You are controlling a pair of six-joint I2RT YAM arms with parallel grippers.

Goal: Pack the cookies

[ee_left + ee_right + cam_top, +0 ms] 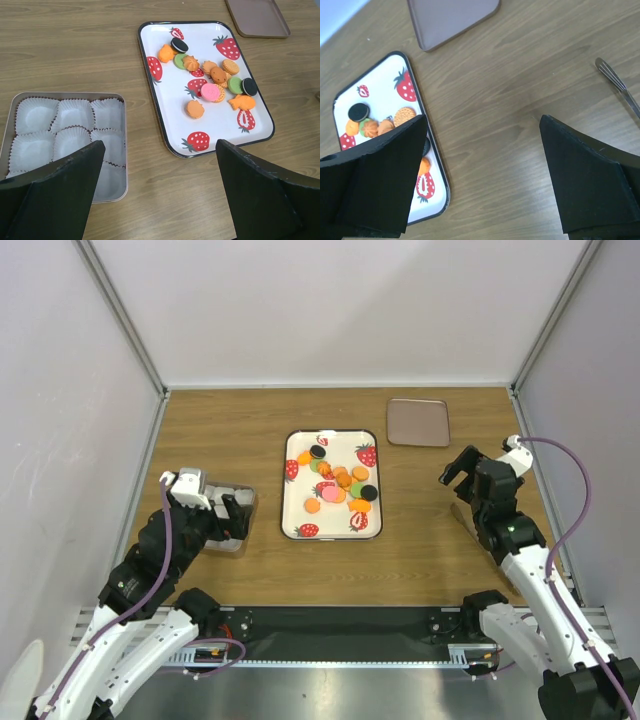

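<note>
The left gripper (160, 145) and the right gripper (482, 117) are both open and empty. The cookies (212, 82) lie heaped on a tray (215, 127) ahead-right of the left one, and the box (123, 140) of paper cups sits under its left finger. It seems better to take first the lone orange cookie (194, 108), apart from the heap. A brown lid (452, 20) and a metal utensil (615, 81) lie near the right gripper, not in the way.

Right gripper (482, 120) spread wide over wood table (520, 75). Its left finger (375, 175) hides part of the white strawberry-print tray (385, 80), which holds the cookies (384, 126): two black, several orange. Brown tray (450, 17) at top edge. Metal utensil (615, 80) far right, type unclear.
</note>
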